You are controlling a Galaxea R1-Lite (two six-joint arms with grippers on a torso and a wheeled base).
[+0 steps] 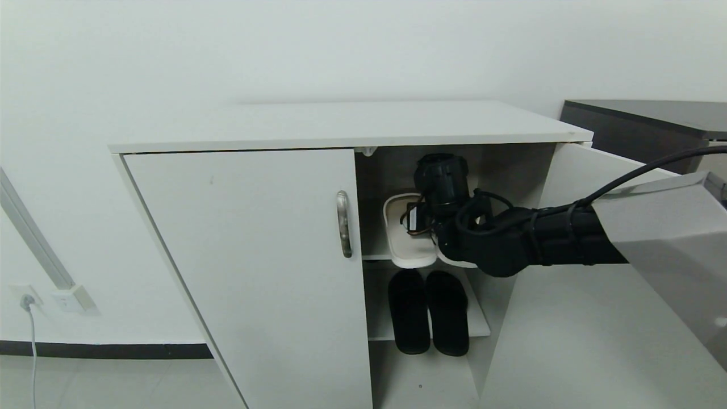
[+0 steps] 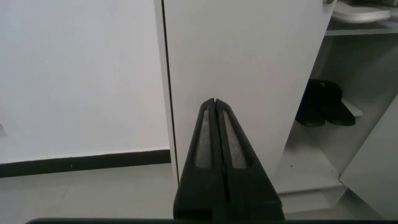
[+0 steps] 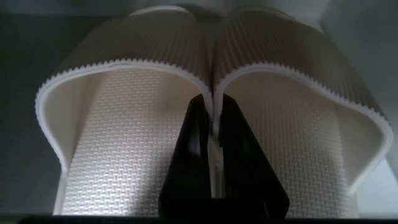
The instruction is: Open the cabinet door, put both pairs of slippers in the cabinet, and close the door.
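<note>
Altogether two pairs of slippers show, four slippers in all, both inside the one cabinet (image 1: 341, 122), which has two doors and two shelves. Two claws show as well.

The right claw (image 3: 212, 106) is nearly closed. Its fingers pinch the touching inner edges of the white slippers (image 3: 124, 149), so it grips both of that pair at once, with only a thin pale strip showing in the narrow gap. The left claw (image 2: 214, 106) is fully closed, fingers pressed flat together, and holds nothing. It hangs low in front of the cabinet's closed door (image 1: 244, 255), apart from it.

The white slippers lie side by side on the cabinet's upper shelf (image 1: 375, 257), their near ends slightly overhanging its front edge. They are cream-white, with broad ribbed straps trimmed in a zigzag edge and finely embossed footbeds. The black slippers (image 1: 429, 318) are plain and matte, side by side on the lower shelf (image 1: 480, 324), directly beneath the white pair.

The closed door carries one metal handle (image 1: 343, 224) on the edge next to the opening. The open door (image 1: 568, 341) is swung wide at the cabinet's right side.
</note>
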